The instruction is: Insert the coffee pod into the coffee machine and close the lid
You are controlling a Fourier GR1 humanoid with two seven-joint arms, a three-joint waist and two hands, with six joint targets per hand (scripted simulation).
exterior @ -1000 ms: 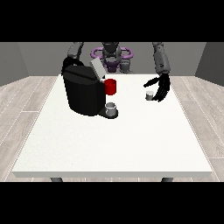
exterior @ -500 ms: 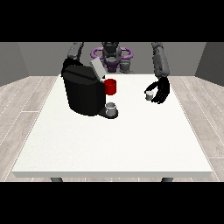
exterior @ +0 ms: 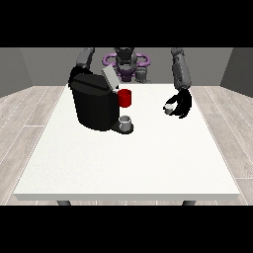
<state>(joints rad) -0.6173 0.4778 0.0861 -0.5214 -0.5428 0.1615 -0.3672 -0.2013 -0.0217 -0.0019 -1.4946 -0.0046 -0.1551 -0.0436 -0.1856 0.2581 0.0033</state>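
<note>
At the view's left, the coffee machine (exterior: 95, 105) stands on the white surface (exterior: 128, 163), a black block with its lid (exterior: 110, 78) tilted up and open; the arm on that side reaches down behind it, so the hand there is hidden and I cannot tell how its fingers lie. At the machine's front sits its red pod holder, and below it a small grey cup (exterior: 126, 121) rests on the machine's drip base. Well apart from these, toward the right, the hand at the view's right (exterior: 180, 104) hangs just above the surface with its fingers curled round a small pale thing, which I take to be the coffee pod (exterior: 169, 108). So the pod is grasped but far from the machine, and the lid is not yet closed. The likely trouble ahead is the carry across: the pod could shift or tilt in the fingers, arrive crooked at the opening, and jam or fall beside it. The red holder stands at the end of the path, so a low sweep might knock against it. Compared with half a second ago, the hand at the right has closed its fingers round the pod, while the machine, lid and cup have stayed put.
</note>
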